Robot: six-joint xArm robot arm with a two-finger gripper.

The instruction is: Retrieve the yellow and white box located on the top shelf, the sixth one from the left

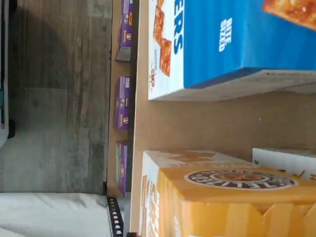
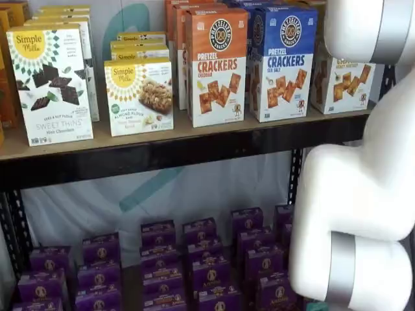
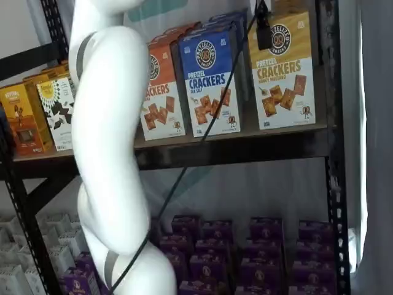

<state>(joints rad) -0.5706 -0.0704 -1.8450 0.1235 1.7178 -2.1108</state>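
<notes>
The yellow and white box [image 3: 282, 70] is stood upright on the top shelf [image 3: 245, 140], its long axis vertical and its printed front turned outward. It is placed directly below the gripper [image 3: 264, 27], of which only a black finger is seen hanging from above, so its opening cannot be told. In a shelf view the box [image 2: 340, 84] is partly hidden by the white arm [image 2: 363, 194]. The blue cracker carton [image 3: 212, 83] is beside it.
</notes>
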